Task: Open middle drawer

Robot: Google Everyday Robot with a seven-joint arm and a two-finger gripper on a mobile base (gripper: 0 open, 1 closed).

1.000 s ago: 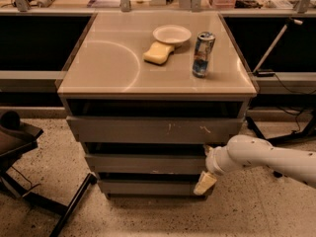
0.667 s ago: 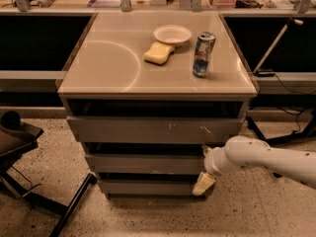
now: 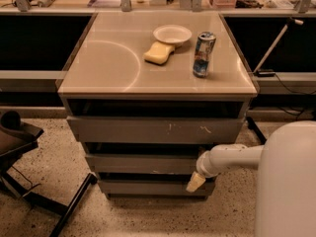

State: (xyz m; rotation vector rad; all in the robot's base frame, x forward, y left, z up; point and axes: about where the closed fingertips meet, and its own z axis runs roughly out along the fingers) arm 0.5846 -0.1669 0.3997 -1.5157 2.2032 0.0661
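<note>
The middle drawer (image 3: 140,163) is the mid-sized plain grey front of three in the cabinet at the centre of the camera view, with a dark gap above it. My gripper (image 3: 195,182), with a pale yellow tip, hangs at the drawer's right end, just below its lower edge and in front of the narrow bottom front (image 3: 148,187). The white arm (image 3: 232,158) reaches in from the right. I cannot tell if the gripper touches the drawer.
The larger top front (image 3: 148,130) has white scratch marks. On the cabinet top (image 3: 108,73) stand a white bowl (image 3: 172,34), a yellow sponge (image 3: 159,53) and a can (image 3: 204,54). A black chair base (image 3: 19,147) sits on the floor at left.
The gripper has shifted slightly left along the drawer fronts, and a large white arm segment now fills the lower right. The drawers look unmoved.
</note>
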